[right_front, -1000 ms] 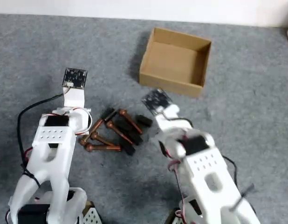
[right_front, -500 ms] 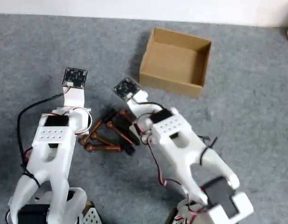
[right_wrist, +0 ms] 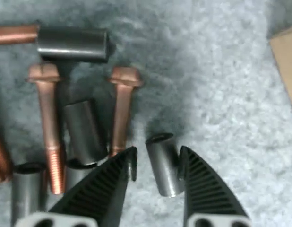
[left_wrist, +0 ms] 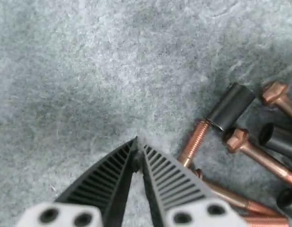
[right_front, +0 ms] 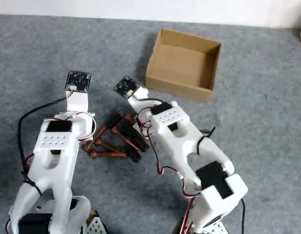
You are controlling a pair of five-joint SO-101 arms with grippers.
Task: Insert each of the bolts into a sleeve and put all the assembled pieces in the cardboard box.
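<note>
Several copper bolts [right_front: 109, 148] and black sleeves [right_front: 127, 130] lie in a pile on the grey carpet between my two arms. My right gripper [right_wrist: 158, 153] is open and low over the pile, its fingers either side of a loose dark sleeve [right_wrist: 164, 165] without clamping it. Beside it lie two bolts [right_wrist: 121, 111] with another sleeve [right_wrist: 84, 131] between them. One sleeve [right_wrist: 73, 43] has a bolt shaft in its end. My left gripper [left_wrist: 136, 147] is shut and empty, on bare carpet just beside the pile, near a sleeve [left_wrist: 230, 106] with a threaded bolt [left_wrist: 194, 142] at its end.
The open cardboard box [right_front: 209, 78] stands at the back, just beyond the right arm [right_front: 172, 129]; one corner [right_wrist: 285, 56] shows in the right wrist view. The left arm [right_front: 55, 141] stands left of the pile. Bare carpet lies all around.
The right arm has swung left from the pile's right side to stand over the pile, reaching further forward. The left arm has not moved.
</note>
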